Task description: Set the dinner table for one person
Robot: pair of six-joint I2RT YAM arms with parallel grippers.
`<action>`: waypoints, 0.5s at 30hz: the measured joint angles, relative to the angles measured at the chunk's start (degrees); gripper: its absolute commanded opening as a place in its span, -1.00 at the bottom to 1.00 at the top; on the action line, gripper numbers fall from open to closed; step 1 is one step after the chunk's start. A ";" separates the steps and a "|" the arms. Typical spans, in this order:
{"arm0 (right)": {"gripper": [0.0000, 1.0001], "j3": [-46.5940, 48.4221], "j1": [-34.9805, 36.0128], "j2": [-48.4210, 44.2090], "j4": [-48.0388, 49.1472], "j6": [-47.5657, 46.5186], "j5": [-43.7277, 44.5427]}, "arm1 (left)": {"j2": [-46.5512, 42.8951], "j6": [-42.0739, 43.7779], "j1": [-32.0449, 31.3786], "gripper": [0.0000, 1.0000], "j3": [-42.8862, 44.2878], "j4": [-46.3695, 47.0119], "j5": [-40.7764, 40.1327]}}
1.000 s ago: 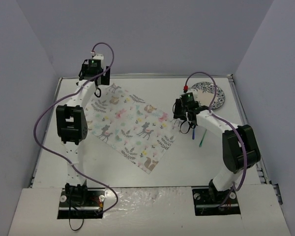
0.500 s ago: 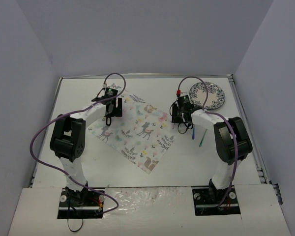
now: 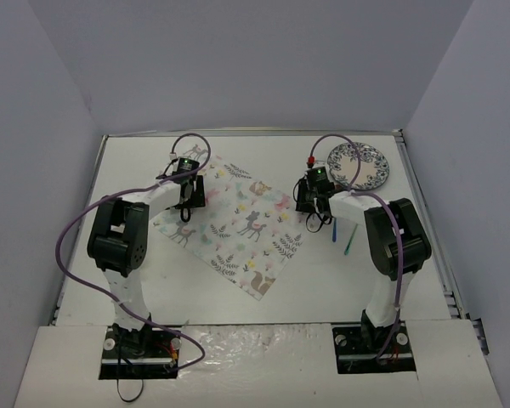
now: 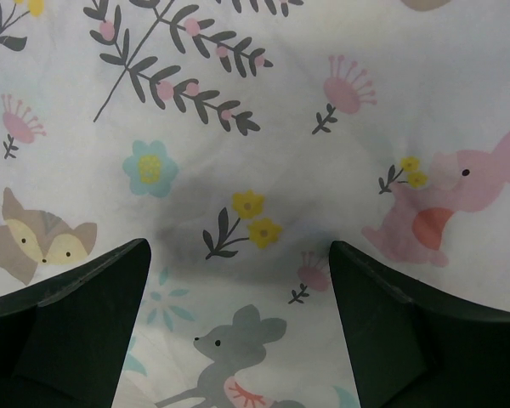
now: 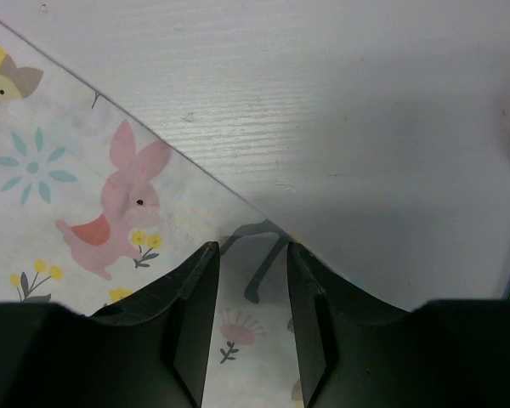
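Observation:
The white dinner table [image 3: 323,272] carries a square cloth printed with animals and leaves [image 3: 238,223], lying flat and turned like a diamond. My left gripper [image 3: 189,202] hovers low over the cloth's left part. In the left wrist view its jaws [image 4: 238,255] stand wide open and empty, with the cloth [image 4: 255,127] below. My right gripper [image 3: 314,211] is at the cloth's right edge. In the right wrist view it [image 5: 246,251] is open by a narrow gap over the cloth [image 5: 68,195], where that edge meets the bare table [image 5: 365,102].
A blue-patterned plate [image 3: 359,164] lies at the back right. A thin green utensil [image 3: 349,240] and a blue one [image 3: 333,231] lie just right of the cloth, beside my right gripper. Grey walls close in the table on three sides.
My left arm has swung from the back left corner inward and down over the cloth's left part. My right gripper moved lower. The cloth has not moved.

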 measured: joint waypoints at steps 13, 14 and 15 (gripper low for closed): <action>-0.12 -1.16 -0.14 -3.87 -3.14 1.69 1.03 | 2.64 0.40 1.02 0.75 4.46 -1.41 0.59; -0.09 -1.16 -0.16 -5.13 -3.68 1.84 1.07 | 2.62 0.73 1.02 0.78 4.99 -2.17 0.96; -0.08 -1.16 -0.17 -6.54 -4.17 2.00 1.16 | 2.62 1.07 1.02 0.82 5.68 -2.88 1.38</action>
